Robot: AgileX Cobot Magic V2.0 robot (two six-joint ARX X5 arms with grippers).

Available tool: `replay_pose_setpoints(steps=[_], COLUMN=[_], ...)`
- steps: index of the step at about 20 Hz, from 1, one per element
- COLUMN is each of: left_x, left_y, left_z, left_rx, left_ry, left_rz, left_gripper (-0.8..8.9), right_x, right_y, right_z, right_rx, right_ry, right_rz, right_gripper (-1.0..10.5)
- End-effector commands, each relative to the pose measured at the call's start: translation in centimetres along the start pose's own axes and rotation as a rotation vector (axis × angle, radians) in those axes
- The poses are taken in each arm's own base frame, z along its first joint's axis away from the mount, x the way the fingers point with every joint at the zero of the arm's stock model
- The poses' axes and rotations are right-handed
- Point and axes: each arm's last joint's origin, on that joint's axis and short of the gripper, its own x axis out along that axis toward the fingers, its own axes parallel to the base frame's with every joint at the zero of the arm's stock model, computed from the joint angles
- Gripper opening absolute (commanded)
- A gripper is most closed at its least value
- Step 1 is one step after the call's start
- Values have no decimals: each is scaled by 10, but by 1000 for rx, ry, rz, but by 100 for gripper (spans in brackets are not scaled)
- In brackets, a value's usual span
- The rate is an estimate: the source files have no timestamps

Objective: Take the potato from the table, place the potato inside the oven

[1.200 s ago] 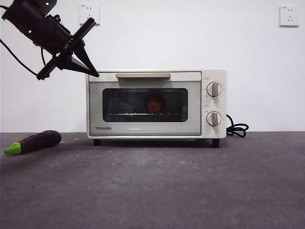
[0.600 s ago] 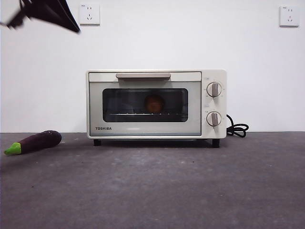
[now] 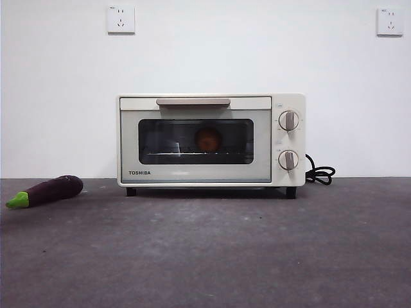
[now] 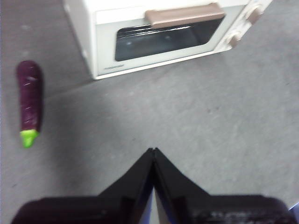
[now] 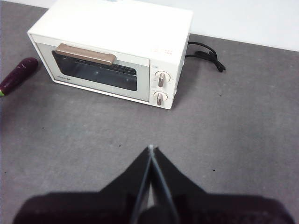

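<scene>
The potato [image 3: 208,139] sits inside the oven [image 3: 210,140], behind the dark glass, and the door is closed. The oven stands on the grey surface [image 3: 212,250]. A purple eggplant [image 3: 45,191] lies beside it. The left tool [image 4: 153,151] and right tool [image 5: 151,149] hang above the surface, both pinched together and holding nothing.

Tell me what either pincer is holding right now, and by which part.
Nothing. The left pincer and right pincer are both shut and empty above the table; the potato sits inside the closed oven.
</scene>
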Motion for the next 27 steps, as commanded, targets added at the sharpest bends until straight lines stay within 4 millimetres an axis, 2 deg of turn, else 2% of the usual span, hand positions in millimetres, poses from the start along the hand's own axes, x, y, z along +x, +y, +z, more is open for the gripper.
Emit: replay_pose_setpoints(steps=[1,5,9,14,22,25,27], left_x=[-17,-39,-51,-52,-38,-42,-48], left_y=[-5,-11,-15,-15,-10,-11,-12], left_z=[-7,-21,-33,-32,-22,-21,-21], left_rx=[33,34,21,25,24,52,133], left_ry=[-14,-13,16,6,3,-30,-76], left_rz=[15,15,14,13,18,22,25], left_gripper=[-4,-4,-4,-4,-4,-4,-4], right_x=[6,13,20,28,33,33,33], right_y=[3,7,11,16,19,19,19], right_z=[-1,1,3,5,6,6,6], right_rx=[-27,-36,-45,-55,-62,-62,-62], right_ry=[35,54,71,91,105,105,105], right_rz=[-12,-16,-20,-25,-29,-29,-29], right_gripper=[1,1,1,1,1,1,1])
